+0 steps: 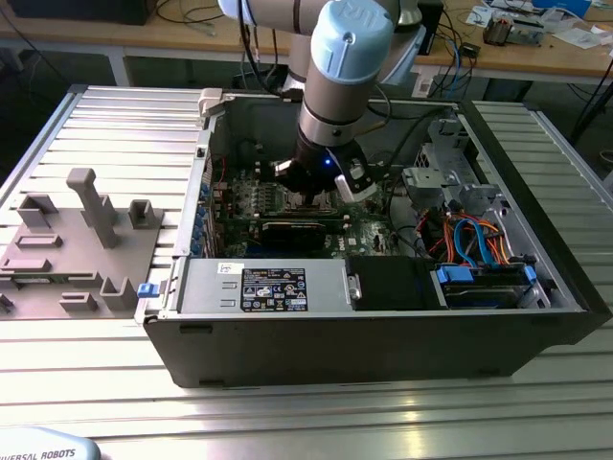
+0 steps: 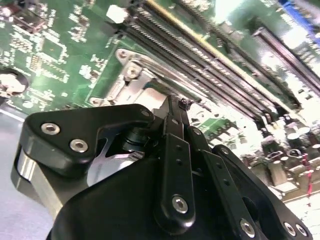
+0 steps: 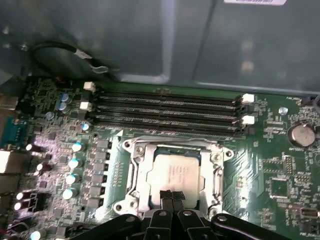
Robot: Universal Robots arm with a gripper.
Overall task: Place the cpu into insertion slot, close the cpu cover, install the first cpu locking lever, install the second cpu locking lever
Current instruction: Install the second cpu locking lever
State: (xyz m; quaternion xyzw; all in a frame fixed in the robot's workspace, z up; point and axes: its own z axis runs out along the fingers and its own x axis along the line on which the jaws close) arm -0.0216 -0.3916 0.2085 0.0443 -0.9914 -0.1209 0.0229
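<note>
1 cpu (image 3: 172,176) seated under cover (image 3: 145,172) | end effector (image 3: 172,196) touching its edge

Little print could be made out. In the exterior view, a black label (image 1: 273,288) crowded with white lines and symbols stood on the silver power supply box (image 1: 316,299), in front of the gripper (image 1: 319,192) toward the camera. A small white sticker (image 1: 230,269) sat just beside it, and both were too fine to read. A strip of lettering ran along a pale object (image 1: 43,450) far in front of the gripper at the table edge. In the first wrist view, faint grey marking lay on the cpu (image 3: 172,172) just beyond the gripper (image 3: 170,196), unreadable. Tiny white legends dotted the green motherboard (image 3: 280,165) around it.
</note>
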